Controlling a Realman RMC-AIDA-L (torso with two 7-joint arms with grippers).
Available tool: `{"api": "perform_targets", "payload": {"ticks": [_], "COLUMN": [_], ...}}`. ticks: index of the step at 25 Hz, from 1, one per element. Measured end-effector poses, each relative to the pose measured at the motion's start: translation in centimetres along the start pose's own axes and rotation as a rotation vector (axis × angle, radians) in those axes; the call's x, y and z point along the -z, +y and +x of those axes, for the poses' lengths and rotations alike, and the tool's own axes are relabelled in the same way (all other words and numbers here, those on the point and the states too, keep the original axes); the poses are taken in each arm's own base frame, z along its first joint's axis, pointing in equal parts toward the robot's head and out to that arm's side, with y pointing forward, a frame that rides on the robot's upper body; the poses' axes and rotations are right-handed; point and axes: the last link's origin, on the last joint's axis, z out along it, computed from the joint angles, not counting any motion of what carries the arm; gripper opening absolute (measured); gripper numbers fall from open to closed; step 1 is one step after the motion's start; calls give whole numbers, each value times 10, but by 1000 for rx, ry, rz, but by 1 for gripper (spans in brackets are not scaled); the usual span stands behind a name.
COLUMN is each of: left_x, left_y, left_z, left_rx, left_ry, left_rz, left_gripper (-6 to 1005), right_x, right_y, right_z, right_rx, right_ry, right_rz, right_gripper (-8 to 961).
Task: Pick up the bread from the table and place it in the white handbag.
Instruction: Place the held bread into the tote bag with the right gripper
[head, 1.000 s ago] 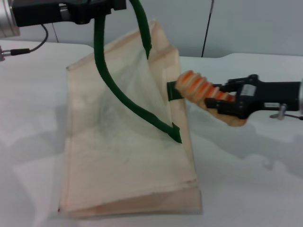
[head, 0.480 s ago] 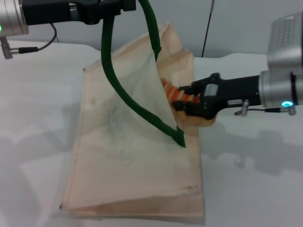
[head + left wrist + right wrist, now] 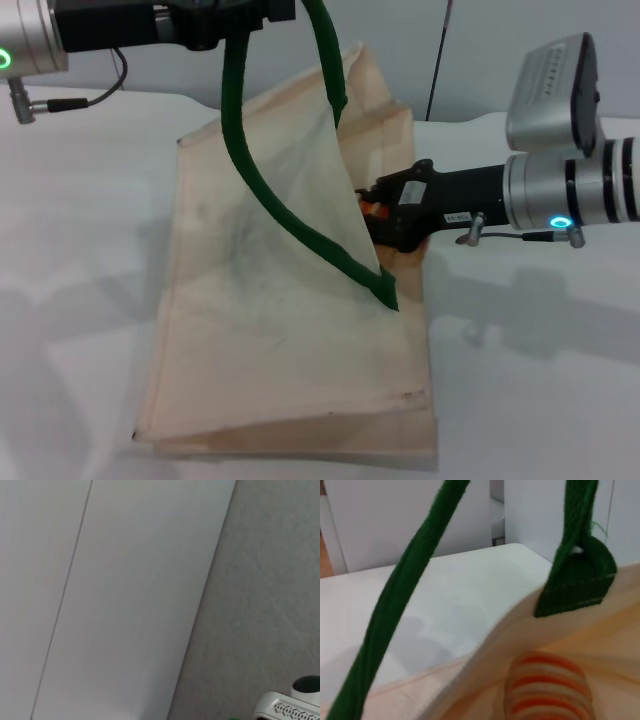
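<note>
The white handbag (image 3: 280, 340) stands on the table (image 3: 80, 220), its mouth held open. My left gripper (image 3: 215, 18) is at the top, shut on one dark green handle (image 3: 250, 170), and lifts it. My right gripper (image 3: 385, 215) reaches into the bag's mouth from the right, shut on the bread (image 3: 372, 210). Only a bit of orange shows past the cloth there. In the right wrist view the striped bread (image 3: 550, 690) sits just inside the bag's cream rim (image 3: 485, 645), between the green handles (image 3: 405, 580).
A dark cable (image 3: 437, 60) hangs by the wall behind the bag. The bag's lower end (image 3: 290, 440) lies flat near the table's front edge. The left wrist view shows only wall panels and a white part of the other arm (image 3: 287, 707).
My right gripper has moved left with the bread, from outside the bag into its mouth. The bread is now mostly hidden by the cloth. The bag shifted slightly right.
</note>
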Motion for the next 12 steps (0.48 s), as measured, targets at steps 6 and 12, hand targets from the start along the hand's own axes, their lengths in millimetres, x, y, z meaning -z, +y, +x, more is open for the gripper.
{"api": "perform_targets", "payload": {"ticks": [6, 12], "left_x": [0, 0], "left_y": [0, 0], "left_z": [0, 0], "left_rx": [0, 0], "left_ry": [1, 1], "left_rz": [1, 1], "left_gripper": [128, 128], "right_x": [-2, -2], "right_y": [3, 3], "right_z": [-3, -3], "right_rx": [14, 10], "right_ry": [-11, -13], "right_rz": [-18, -16], "right_gripper": [335, 373]}}
